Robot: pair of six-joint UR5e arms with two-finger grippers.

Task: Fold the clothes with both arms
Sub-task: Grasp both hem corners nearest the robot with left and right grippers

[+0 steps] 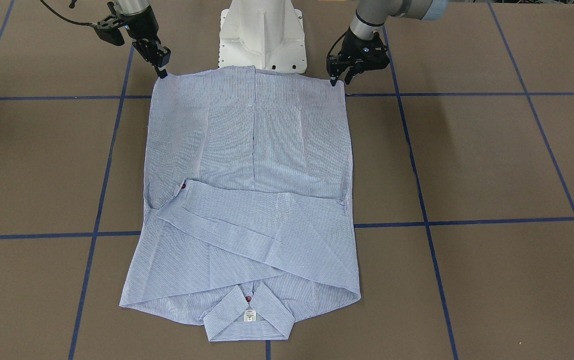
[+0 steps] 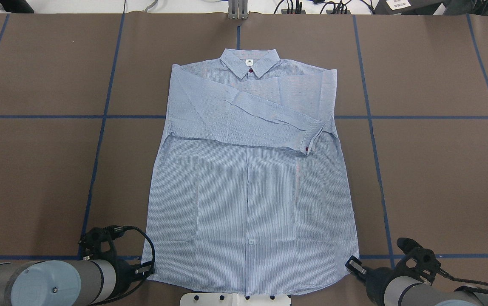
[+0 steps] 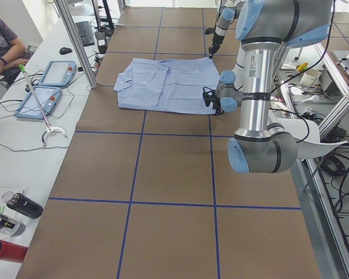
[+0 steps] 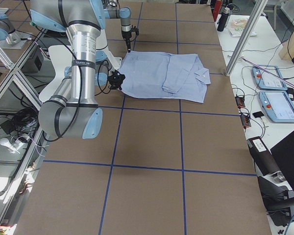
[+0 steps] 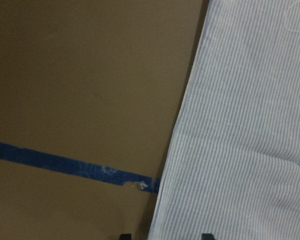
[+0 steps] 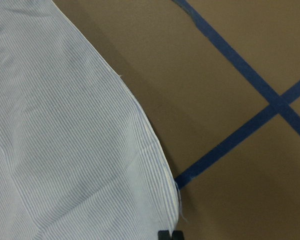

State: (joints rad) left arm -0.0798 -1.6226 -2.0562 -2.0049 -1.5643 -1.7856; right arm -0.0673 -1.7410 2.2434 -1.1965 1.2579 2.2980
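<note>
The light blue striped shirt [image 1: 252,165] lies flat and face up on the brown table, both sleeves folded across the chest, collar [image 2: 249,63] at the far side and hem toward the robot base. My left gripper [image 2: 148,268] is low at the hem's left corner, open, with the shirt's edge [image 5: 240,125] between its fingertips. It also shows in the front view [image 1: 341,80]. My right gripper [image 2: 352,265] is at the hem's right corner, jaws closed on the shirt's edge [image 6: 65,140]. It also shows in the front view [image 1: 162,70].
The white pedestal base [image 1: 262,35] stands just behind the hem. Blue tape lines [image 2: 99,116] cross the brown table. A side bench with tablets [image 3: 43,87] and bottles [image 3: 20,204] and a seated person [image 3: 0,40] lies past the far edge.
</note>
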